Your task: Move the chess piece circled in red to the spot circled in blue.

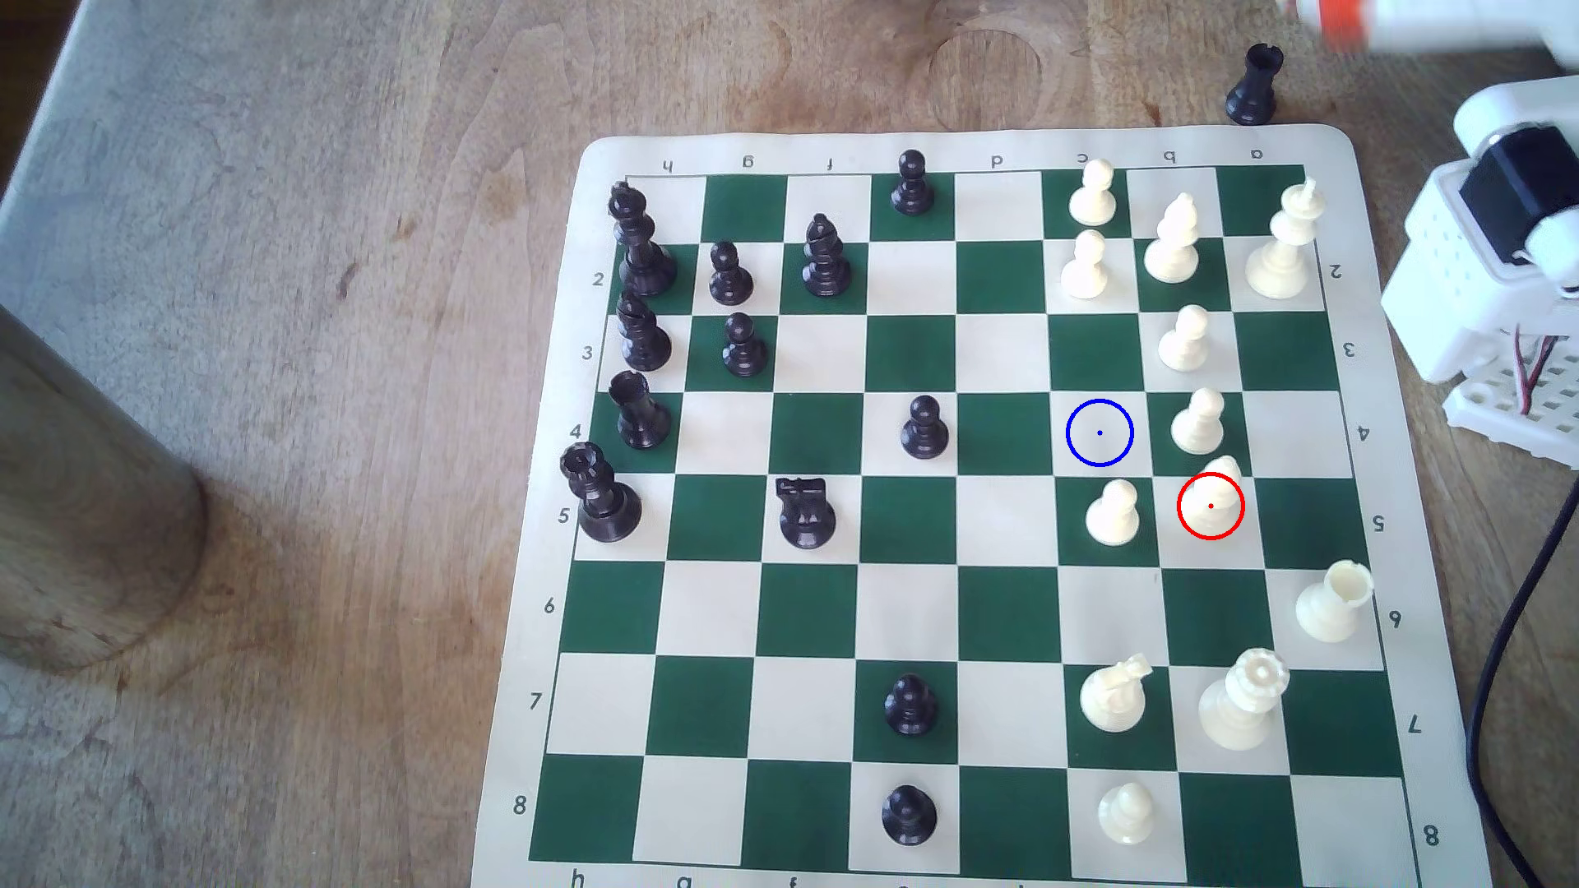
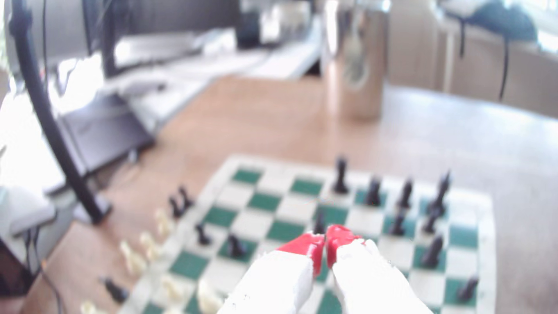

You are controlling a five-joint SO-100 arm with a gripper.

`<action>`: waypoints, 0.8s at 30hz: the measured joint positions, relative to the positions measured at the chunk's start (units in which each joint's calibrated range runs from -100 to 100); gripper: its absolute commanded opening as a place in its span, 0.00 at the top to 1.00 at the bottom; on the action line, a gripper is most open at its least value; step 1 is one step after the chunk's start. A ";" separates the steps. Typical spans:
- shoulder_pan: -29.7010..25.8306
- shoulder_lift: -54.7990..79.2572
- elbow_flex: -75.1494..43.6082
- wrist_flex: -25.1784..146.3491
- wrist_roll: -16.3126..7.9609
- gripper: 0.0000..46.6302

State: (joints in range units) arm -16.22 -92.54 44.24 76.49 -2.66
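Small cream-white plastic bishop (image 1: 1218, 495) stands upright inside the red ring, on its square of the green-and-cream chessboard mat (image 1: 1401, 444). Blue-ringed cream square (image 1: 1100, 433) lies diagonally adjacent, unoccupied. Red-tipped white fingers (image 2: 312, 246) pressed together, holding nothing, raised above the board.

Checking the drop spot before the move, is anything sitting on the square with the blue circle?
Nothing stands on the blue-circled square; its cream surface shows bare. The nearest white pawn occupies the adjoining green square. The red-circled bishop is diagonal to it.

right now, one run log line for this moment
phase: not started | hand: shut, empty, above board | red-circled bishop: on its square, untouched | blue-circled square: free
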 measured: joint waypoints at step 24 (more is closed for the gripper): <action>-10.32 40.64 0.09 2.71 -21.98 0.71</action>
State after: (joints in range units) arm -26.55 -51.91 44.33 79.20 -24.64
